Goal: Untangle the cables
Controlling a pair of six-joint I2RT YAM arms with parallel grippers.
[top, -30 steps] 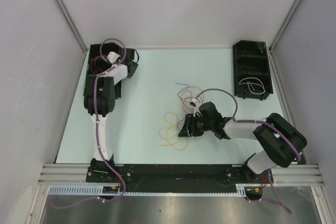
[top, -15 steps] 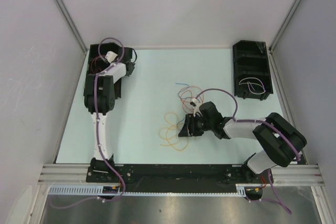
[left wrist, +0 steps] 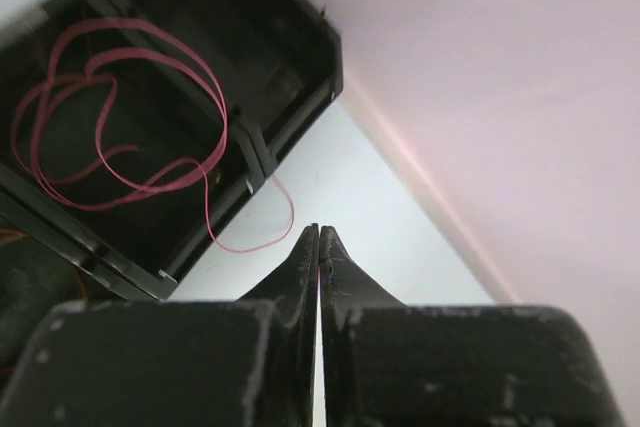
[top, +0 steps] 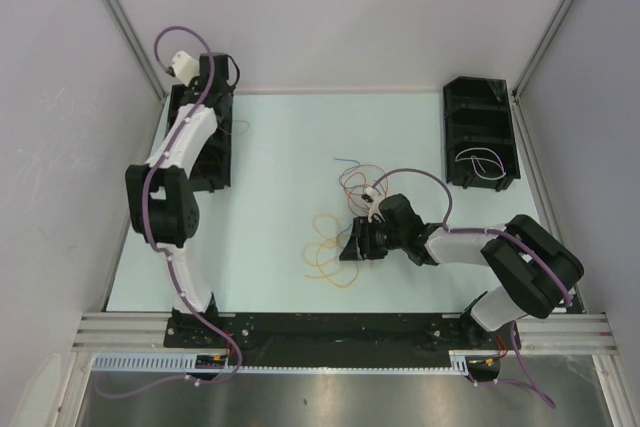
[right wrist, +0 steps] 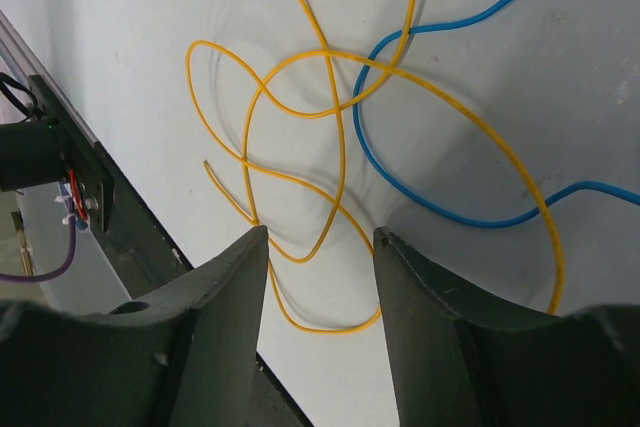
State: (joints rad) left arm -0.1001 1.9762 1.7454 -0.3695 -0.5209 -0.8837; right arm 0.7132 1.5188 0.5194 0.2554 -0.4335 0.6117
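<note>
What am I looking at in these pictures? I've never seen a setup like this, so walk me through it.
This is a robot with two white-and-black arms, the left arm and the right arm, bolted at the near edge of a pale table. The wide picture looks down from above. The other two come from a camera on each wrist, so the dark wedges at the bottom are that arm's own fingers. The right hand hovers open over a looped orange wire and a blue wire in a loose tangle, holding nothing. The left hand is shut, with nothing visibly in it, above a black plastic bin that holds a thin red wire. A second black bin at the far right holds a white wire.
</note>
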